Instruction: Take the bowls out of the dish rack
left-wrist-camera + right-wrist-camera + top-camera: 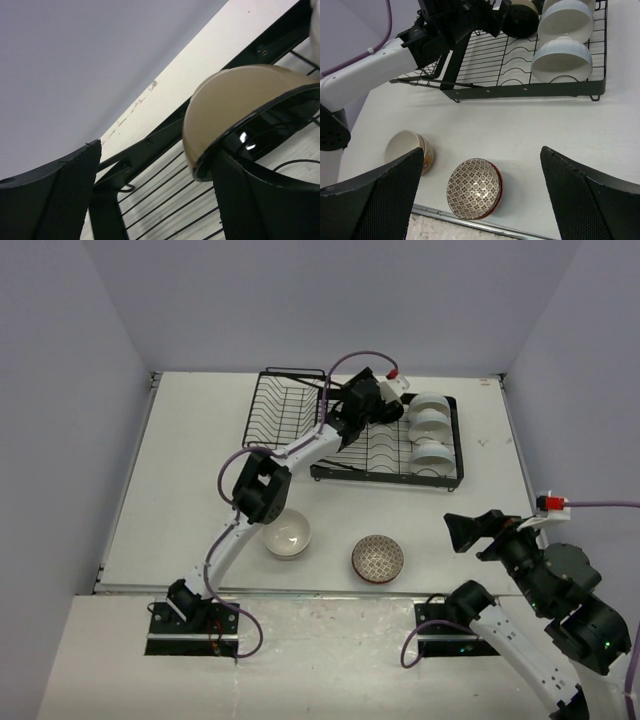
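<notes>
One beige bowl (235,100) with a glossy black inside stands on edge in the tines (165,200) of the dish rack (385,475), at the far side of its flat section, near the middle of the table's (200,470) far edge. The left gripper (157,160) is right at it with its jaws wide apart and gripping nothing. The bowl's rim runs into the gap. One finger (265,200) lies on the black inner side. The other is well off the beige outer wall. Whether the inner finger touches the glaze I cannot tell. Closing across the rim looks like the coming move, so the wall needs to sit squarely between the pads.

Three white bowls (432,427) stand in a row just to the right in the same section. A cream bowl (287,535) and a brown net-patterned bowl (378,558) sit by the table's near edge. The right gripper (481,150) hangs open and empty toward the near right corner, well apart from the rack, so the left arm is far nearer.
</notes>
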Robot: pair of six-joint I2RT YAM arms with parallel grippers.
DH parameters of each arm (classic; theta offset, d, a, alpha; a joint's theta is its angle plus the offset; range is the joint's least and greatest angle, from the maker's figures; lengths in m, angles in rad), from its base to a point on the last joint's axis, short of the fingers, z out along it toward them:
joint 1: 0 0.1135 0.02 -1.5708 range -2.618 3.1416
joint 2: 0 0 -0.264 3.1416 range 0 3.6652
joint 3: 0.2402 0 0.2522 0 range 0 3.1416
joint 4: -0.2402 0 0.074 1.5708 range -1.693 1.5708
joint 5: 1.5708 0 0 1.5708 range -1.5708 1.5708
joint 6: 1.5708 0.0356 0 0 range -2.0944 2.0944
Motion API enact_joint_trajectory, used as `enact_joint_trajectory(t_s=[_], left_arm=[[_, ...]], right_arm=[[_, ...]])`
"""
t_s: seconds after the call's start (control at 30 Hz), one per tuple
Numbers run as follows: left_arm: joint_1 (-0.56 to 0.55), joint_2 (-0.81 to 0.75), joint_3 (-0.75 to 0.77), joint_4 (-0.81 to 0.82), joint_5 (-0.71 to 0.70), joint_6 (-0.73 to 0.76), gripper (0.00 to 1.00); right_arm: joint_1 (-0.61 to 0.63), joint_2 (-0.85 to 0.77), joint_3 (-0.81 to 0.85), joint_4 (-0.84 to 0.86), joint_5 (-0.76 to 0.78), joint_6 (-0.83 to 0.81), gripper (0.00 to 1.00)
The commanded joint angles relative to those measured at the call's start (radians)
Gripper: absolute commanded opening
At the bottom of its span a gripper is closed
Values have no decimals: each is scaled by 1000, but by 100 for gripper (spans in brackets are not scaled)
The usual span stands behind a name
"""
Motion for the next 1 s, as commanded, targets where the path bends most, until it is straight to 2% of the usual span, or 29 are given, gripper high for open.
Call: enact_joint_trajectory(t_s=[0.0,0.2,0.23,0.37,0.57,0.6,0.63,0.8,0.97], left_arm=[[-24,28,34,94,58,-6,85],[-20,59,14,136,61,12,77],[-22,65,16,144,64,12,71],[-22,77,23,153,97,9,61],[-22,94,13,164,114,10,35],[-22,100,13,164,112,10,24],[-23,102,13,166,104,9,19],[-45,102,-10,224,36,6,1],[-68,97,-33,271,-32,-14,0]], right_arm=[[3,0,-5,38,-32,-23,99],[3,0,-10,52,-51,-40,99],[3,3,-10,52,-53,-42,99],[3,-9,-11,56,-61,-46,99],[1,-43,-17,65,-76,-48,99],[3,-46,-17,68,-78,-48,99],[3,-47,-19,68,-79,-49,99],[1,-41,-19,71,-99,-56,99],[3,-47,-20,76,-110,-57,99]])
